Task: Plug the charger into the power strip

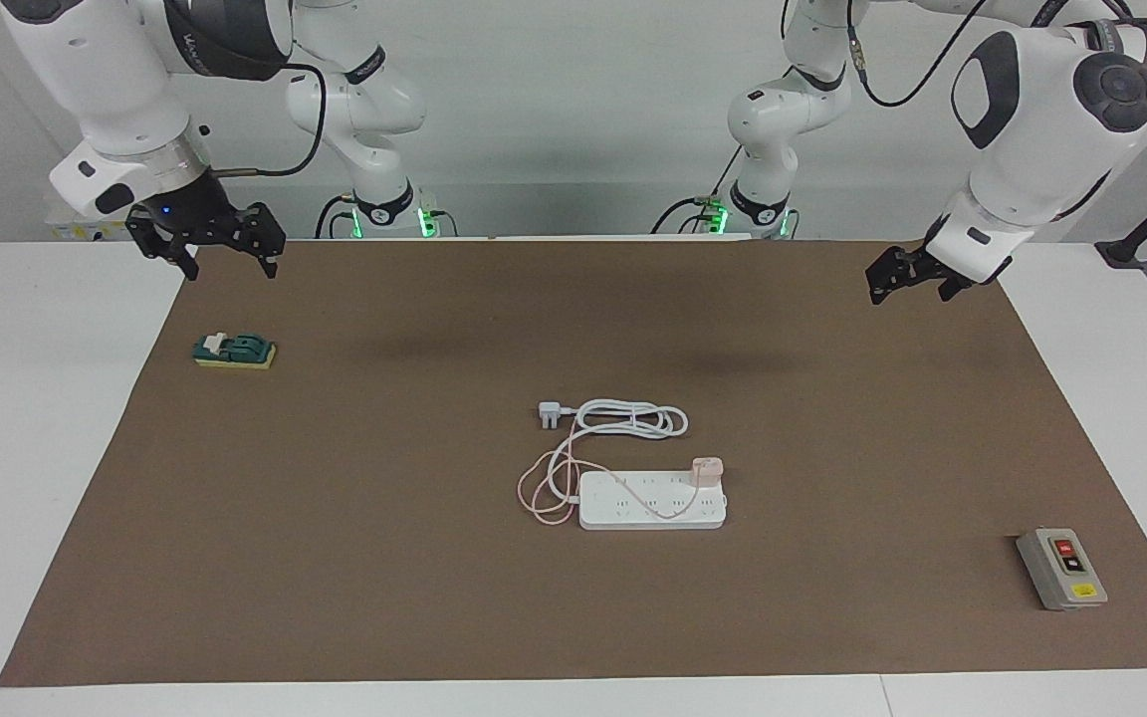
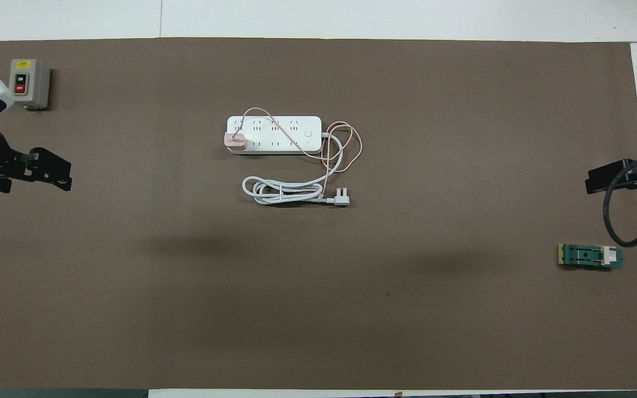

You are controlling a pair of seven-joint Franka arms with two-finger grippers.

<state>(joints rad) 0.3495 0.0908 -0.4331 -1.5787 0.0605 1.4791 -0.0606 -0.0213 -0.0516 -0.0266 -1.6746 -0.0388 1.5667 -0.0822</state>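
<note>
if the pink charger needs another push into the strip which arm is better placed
Left, narrowly, as a judgement. The charger sits on the power strip at the end toward the left arm. The left gripper and right gripper both hang open and empty over the mat's edges.

A white tabletop point(image 1: 56, 418) carries a wide brown mat point(image 1: 354, 558) that covers most of it and leaves white margins showing at both ends and along its edges, while a plain pale grey wall point(image 1: 573, 110) rises just past the tabletop, evenly lit.
</note>
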